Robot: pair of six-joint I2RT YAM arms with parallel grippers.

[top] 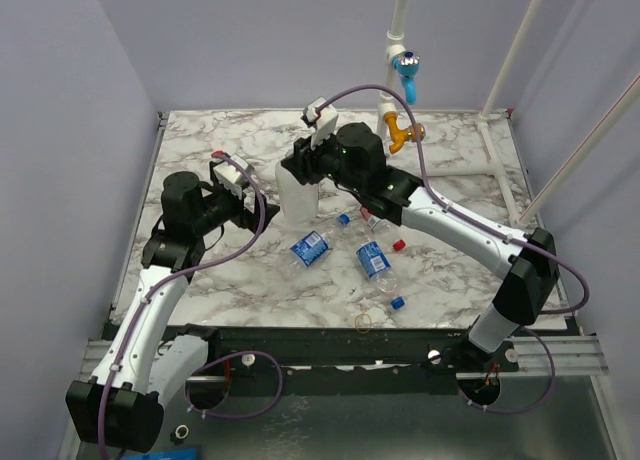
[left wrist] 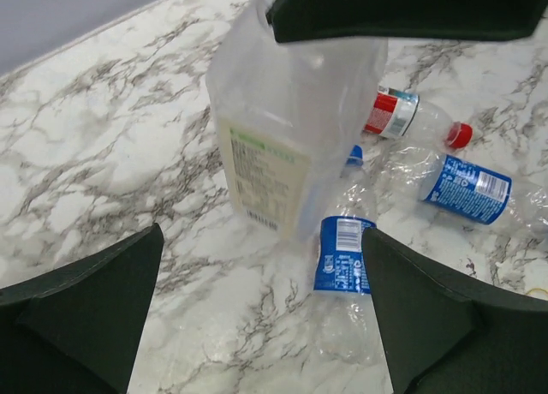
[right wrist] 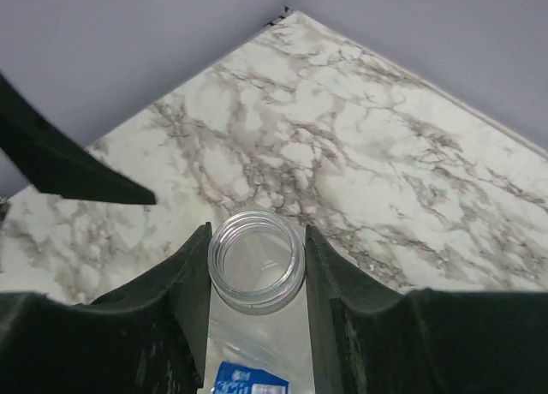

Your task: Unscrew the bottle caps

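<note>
**Wide clear bottle (top: 297,195) upright, uncapped, right gripper (right wrist: 257,270) clamped on its neck**
Through its open mouth the inside looks clear and hollow. The left gripper (left wrist: 261,274) faces its labelled side, fingers spread wide and touching nothing. Three small crumpled see-through bottles lie on the marble table (top: 200,140) near it. A blue-label bottle (left wrist: 341,255) lies just beside its base, with a blue cap (left wrist: 354,157) at its neck. Beyond are a red-label bottle (left wrist: 392,113) with a red cap (left wrist: 460,134), and a second blue-label bottle (left wrist: 467,186).

Marble table (top: 250,280) — pale lilac walls (top: 250,40) around.
</note>
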